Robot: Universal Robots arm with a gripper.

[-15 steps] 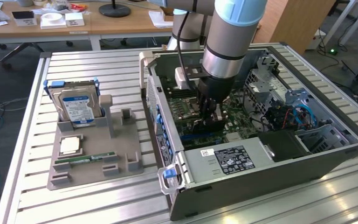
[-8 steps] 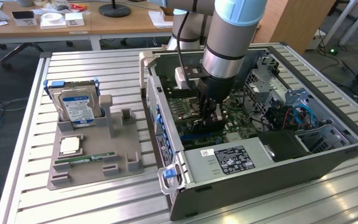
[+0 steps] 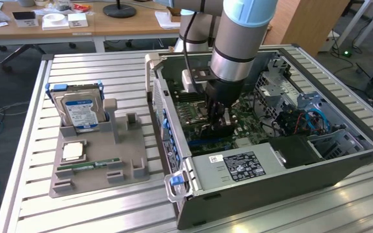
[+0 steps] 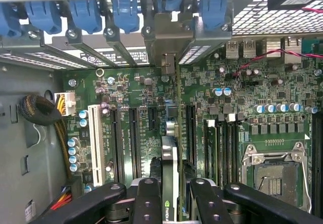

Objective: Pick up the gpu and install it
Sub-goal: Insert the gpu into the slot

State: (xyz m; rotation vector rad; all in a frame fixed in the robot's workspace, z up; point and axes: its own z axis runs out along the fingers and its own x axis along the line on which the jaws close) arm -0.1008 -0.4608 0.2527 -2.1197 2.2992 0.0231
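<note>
The gpu (image 4: 169,156) is a thin card seen edge-on, held upright between my fingers (image 4: 147,200), so my gripper (image 4: 171,188) is shut on it. Its edge runs along a long motherboard slot toward the metal bracket (image 4: 168,62) at the case's rear wall. Whether it is seated in the slot I cannot tell. In the exterior view my gripper (image 3: 217,121) reaches straight down into the open computer case (image 3: 342,160), with the dark gpu (image 3: 213,131) low over the green motherboard (image 3: 248,121).
Blue slot clips (image 4: 83,14) line the rear wall. The empty CPU socket (image 4: 275,176) and cable bundle (image 4: 40,110) flank the slots. Outside the case, a grey holder (image 3: 102,179) carries a hard drive (image 3: 79,112), a chip (image 3: 74,151) and a RAM stick (image 3: 86,166).
</note>
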